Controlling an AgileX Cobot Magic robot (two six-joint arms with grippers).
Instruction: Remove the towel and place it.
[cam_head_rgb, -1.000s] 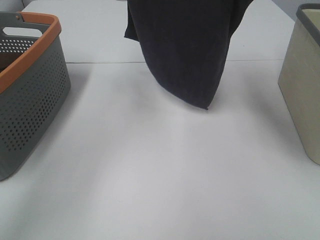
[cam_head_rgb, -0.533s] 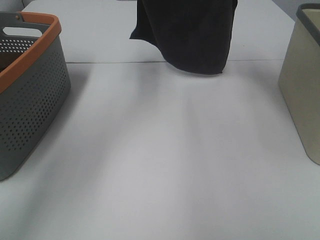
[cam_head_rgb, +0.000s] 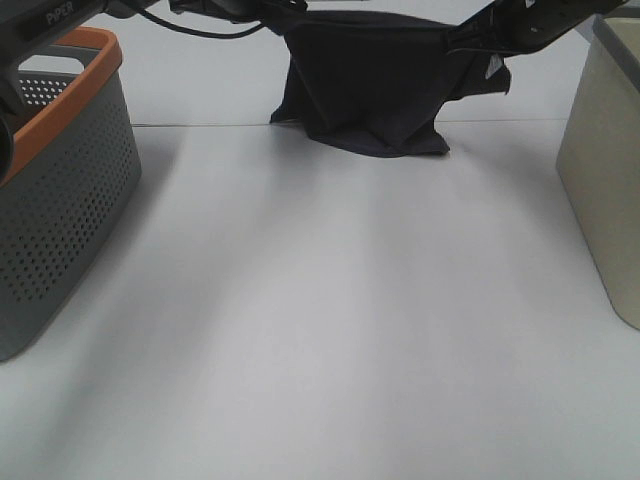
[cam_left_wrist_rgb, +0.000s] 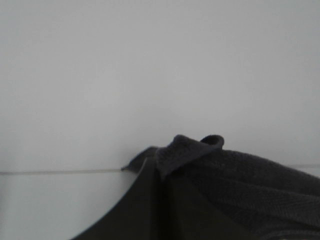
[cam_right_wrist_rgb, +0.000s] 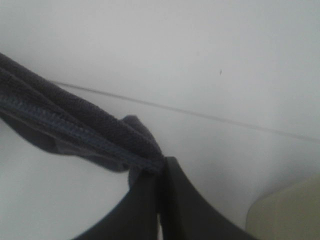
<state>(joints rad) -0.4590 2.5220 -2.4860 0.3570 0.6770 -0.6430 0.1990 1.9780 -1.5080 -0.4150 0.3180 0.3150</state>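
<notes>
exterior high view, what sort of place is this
Probably a robot lab bench staged for laundry handling: a plain white table, a grey perforated basket, a beige bin and a dark towel.

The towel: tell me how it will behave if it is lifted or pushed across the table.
Probably very floppy: the towel sags between the left claw and right claw, and its lower edge crumples on the table. Likely light, since two small pinches hold most of it up. Pushed, it would probably bunch up rather than slide.
</notes>
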